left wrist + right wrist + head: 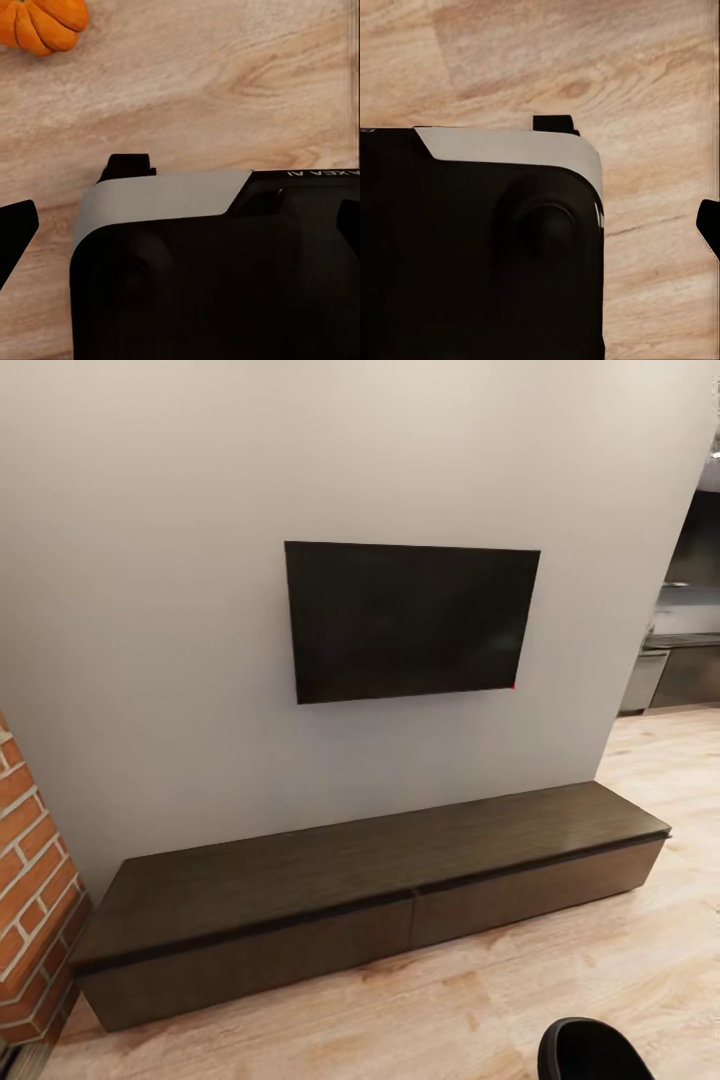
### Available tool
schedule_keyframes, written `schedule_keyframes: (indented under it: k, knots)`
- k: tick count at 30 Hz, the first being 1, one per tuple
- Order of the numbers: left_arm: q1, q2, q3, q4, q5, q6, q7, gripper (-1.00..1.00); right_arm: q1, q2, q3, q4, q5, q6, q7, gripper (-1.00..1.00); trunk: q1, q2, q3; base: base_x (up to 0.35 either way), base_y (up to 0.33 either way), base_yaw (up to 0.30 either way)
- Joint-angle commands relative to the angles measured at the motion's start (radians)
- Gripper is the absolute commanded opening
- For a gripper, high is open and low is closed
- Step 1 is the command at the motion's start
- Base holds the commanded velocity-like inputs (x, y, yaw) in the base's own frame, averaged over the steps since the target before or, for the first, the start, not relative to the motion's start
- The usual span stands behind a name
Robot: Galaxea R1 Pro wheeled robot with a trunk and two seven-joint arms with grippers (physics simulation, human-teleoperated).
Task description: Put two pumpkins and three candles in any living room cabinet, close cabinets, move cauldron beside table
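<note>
The long dark brown cabinet stands against the grey wall in the head view, with both flat drawer fronts flush and shut and a bare top. One orange ribbed pumpkin lies on the wooden floor in the left wrist view, well away from my left gripper. That gripper is open and empty, with its dark fingertips at the picture's two sides. My right gripper hangs over the floor; one fingertip shows far out to the side, so it stands open and empty. Candles are out of view; the cauldron shows in part at the bottom right of the head view.
A black TV hangs on the wall above the cabinet. A red brick pier stands at the cabinet's left end. Wooden floor runs in front and right toward a kitchen. My own black and grey base sits under both wrists.
</note>
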Motion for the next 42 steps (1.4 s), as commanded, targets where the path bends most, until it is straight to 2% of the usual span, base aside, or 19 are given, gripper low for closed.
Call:
schedule_keyframes:
  k: [1,24,29,42]
  knots:
    - [-0.001,0.0,0.0,0.0,0.001,-0.001,0.001,1.0,-0.001,0.0,0.0,0.001,-0.001,-0.003,-0.001,1.0,0.0,-0.001,-0.001,0.0,-0.285,0.001]
    - [0.0,-0.002,-0.002,0.0,0.001,-0.002,0.001,1.0,-0.001,-0.005,0.006,0.001,0.002,-0.006,-0.009,1.0,0.0,-0.001,-0.001,0.0,-0.293,0.0]
    - [0.0,-0.002,-0.002,0.0,-0.002,-0.002,0.0,1.0,-0.001,-0.006,0.006,0.001,0.001,-0.006,-0.009,1.0,0.0,-0.001,-0.001,-0.001,-0.09,0.0]
    - [0.0,-0.008,-0.007,0.0,-0.011,-0.002,-0.002,1.0,-0.001,-0.007,0.004,0.001,0.0,-0.006,-0.009,1.0,0.0,-0.001,-0.001,-0.154,-0.242,0.002]
